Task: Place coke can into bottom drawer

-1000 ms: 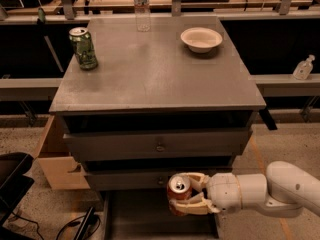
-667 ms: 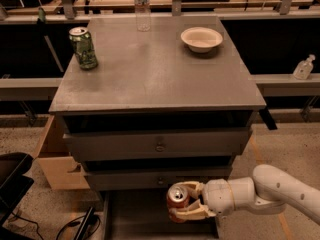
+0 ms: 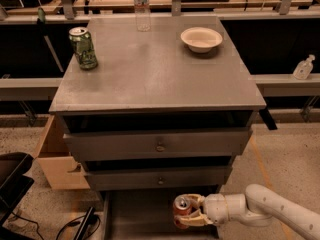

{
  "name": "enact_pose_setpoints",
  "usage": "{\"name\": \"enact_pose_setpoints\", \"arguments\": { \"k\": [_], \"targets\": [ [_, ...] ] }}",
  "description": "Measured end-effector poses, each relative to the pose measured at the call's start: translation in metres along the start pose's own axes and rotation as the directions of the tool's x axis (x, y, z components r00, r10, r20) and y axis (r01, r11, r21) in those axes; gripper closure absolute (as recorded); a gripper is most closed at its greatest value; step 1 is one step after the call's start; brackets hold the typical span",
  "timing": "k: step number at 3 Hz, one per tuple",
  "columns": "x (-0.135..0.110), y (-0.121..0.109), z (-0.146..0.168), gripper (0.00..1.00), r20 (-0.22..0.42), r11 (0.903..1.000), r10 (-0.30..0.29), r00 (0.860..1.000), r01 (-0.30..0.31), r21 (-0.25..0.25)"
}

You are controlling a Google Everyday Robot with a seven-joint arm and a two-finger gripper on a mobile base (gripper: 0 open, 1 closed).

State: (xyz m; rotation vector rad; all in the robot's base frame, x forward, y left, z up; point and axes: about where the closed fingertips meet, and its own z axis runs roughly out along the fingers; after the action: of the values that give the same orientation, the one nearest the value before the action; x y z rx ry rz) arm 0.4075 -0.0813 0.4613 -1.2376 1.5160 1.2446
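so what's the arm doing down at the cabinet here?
The white robot arm's gripper is shut on a small red aluminium coke can, holding it upright over the pulled-out, wide grey bottom drawer of the grey three-drawer cabinet. The can is not yet released. A green can, a white bowl and a clear plastic bottle sit on the cabinet top.

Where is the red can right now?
The coke can is low in the camera view, just right of centre, held by the gripper over the open bottom drawer.
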Motion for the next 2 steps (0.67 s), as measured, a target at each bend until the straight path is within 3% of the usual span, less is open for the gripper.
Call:
{"name": "enact_pose_setpoints", "arguments": {
  "k": [1,2],
  "targets": [
    [0.000,0.000,0.000,1.00,0.000,1.0000,0.000,1.000,0.000,0.000],
    [0.016,-0.004,0.023,1.00,0.016,0.9999,-0.009,1.000,0.008,0.013]
  ]
}}
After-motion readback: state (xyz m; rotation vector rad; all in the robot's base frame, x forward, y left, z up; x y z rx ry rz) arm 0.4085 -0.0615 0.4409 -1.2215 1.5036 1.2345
